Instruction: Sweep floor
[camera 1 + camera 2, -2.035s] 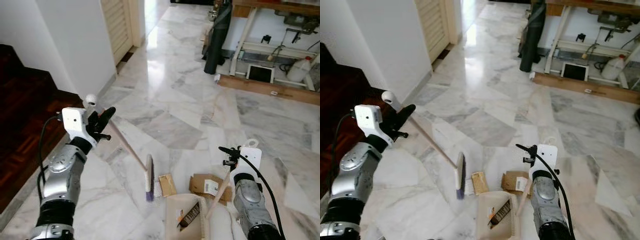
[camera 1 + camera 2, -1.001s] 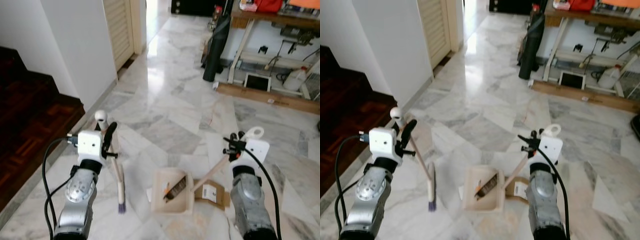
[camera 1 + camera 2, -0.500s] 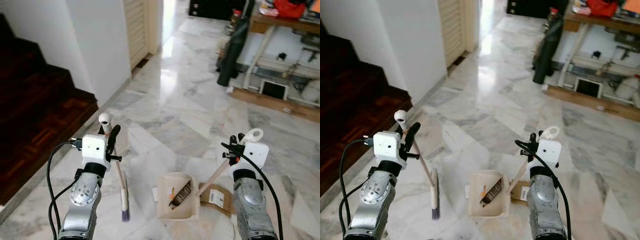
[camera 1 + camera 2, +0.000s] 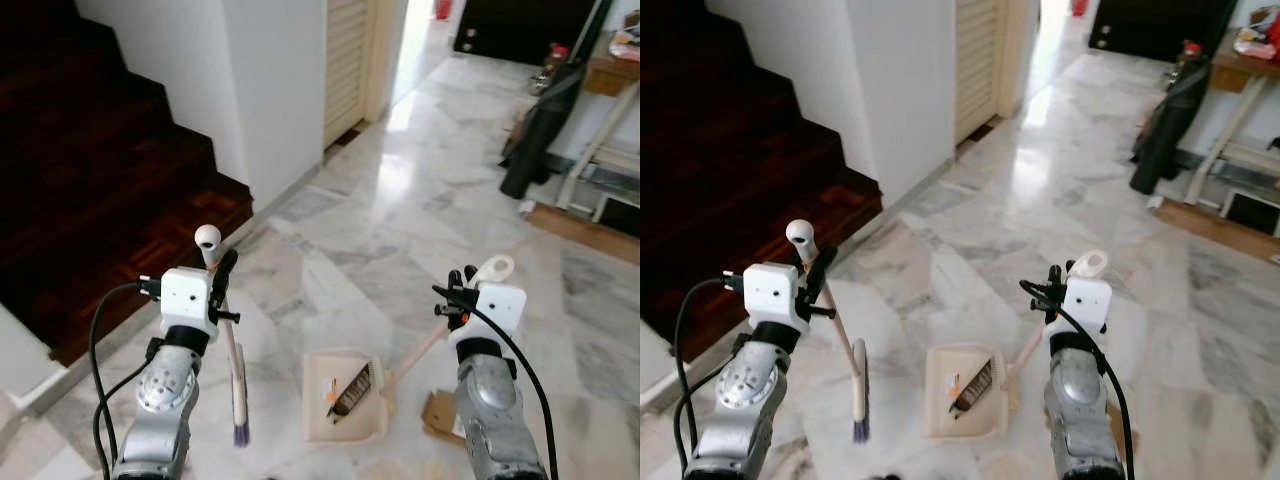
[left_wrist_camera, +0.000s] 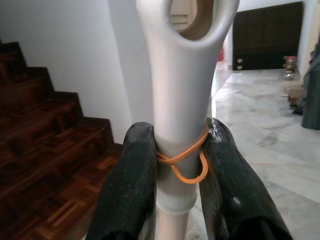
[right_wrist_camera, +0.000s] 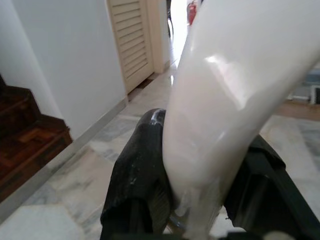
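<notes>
On marble floor (image 4: 420,200) beside dark stairs (image 4: 90,180), the left gripper (image 5: 175,170) pinches a broom (image 4: 232,350) near its handle top, bristles hanging low. The right gripper (image 6: 200,200) clamps the handle of a dustpan (image 4: 345,400) holding debris, just beside the broom. Cardboard (image 4: 437,415) lies nearby.

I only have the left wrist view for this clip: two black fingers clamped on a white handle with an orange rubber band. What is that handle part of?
Observer: A broom; the left gripper holds its top and the bristles hang near the marble floor.
Operator: What is the other arm doing?
Observer: The right gripper holds a dustpan handle.
Operator: Anything in the pan?
Observer: The dustpan carries a dark scrap and a small orange bit.
</notes>
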